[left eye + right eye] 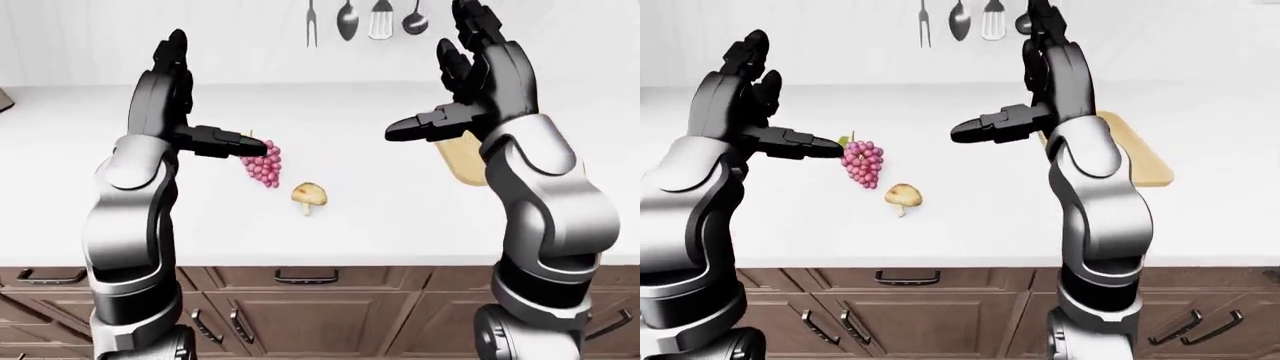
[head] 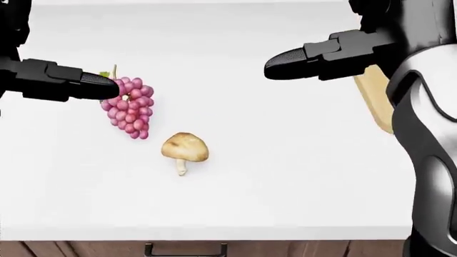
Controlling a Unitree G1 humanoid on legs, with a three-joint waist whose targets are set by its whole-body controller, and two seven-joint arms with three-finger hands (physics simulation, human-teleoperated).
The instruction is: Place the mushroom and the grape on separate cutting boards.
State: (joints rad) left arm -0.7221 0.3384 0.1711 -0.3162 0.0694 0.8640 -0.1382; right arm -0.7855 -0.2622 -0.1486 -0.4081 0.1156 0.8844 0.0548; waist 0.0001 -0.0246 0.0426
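A bunch of grapes lies on the white bench, its long axis running from a green leaf and stem at the upper left of the head view down to a narrow tip at the lower right. Just below and to the right of that tip, apart from it, a mushroom lies on its side, with the tan cap toward the top of the view and the pale stem pointing down toward the bench edge.

Both hands are raised above the bench with nothing in them. The left hand is open, fingers upright and thumb jutting sideways so that its tip overlaps the top of the grapes in the head view; whether it touches them cannot be told. The right hand is open too, its thumb pointing left, well apart from both foods.

A wooden cutting board lies on the bench at the right, partly hidden by the right arm. Utensils hang on the wall above.
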